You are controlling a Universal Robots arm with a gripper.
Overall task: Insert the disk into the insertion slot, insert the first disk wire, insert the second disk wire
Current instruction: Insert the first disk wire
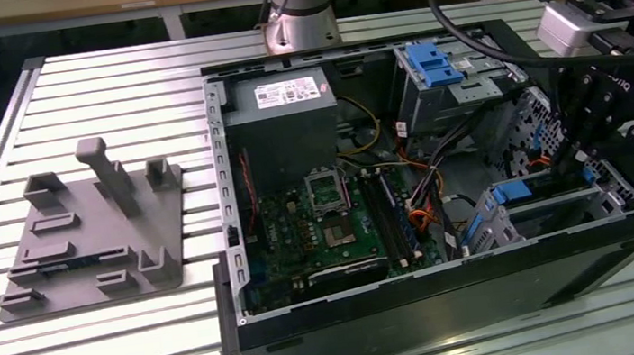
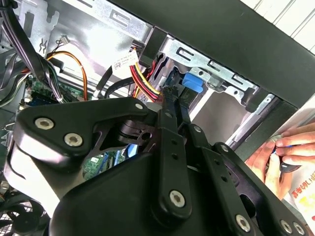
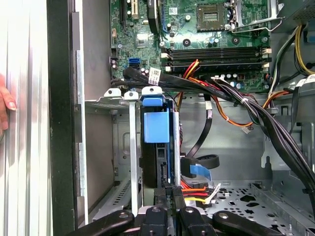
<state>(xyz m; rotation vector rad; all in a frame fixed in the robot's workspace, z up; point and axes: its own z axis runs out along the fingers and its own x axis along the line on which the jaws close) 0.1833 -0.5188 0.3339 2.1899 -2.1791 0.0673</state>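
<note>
The disk (image 1: 521,191), black in a bright blue bracket, sits in the insertion slot (image 1: 610,196), a grey metal cage at the case's corner on the exterior view's right. In the first wrist view the disk (image 3: 156,130) stands between the cage's walls (image 3: 110,103). My gripper (image 1: 568,167) reaches down to the disk's wire end. Its fingers lie close together (image 3: 168,192) on a small black wire connector (image 2: 171,92) beside the blue bracket (image 2: 192,83). Red and yellow wires (image 2: 142,78) run close by.
A taller cage with a blue latch (image 1: 436,63), the power supply (image 1: 281,127) and the motherboard (image 1: 316,223) fill the open case. Thick black cable bundles (image 3: 236,98) cross it. A grey fixture plate (image 1: 94,232) lies on the table. A person's hand (image 2: 283,152) rests outside the case wall.
</note>
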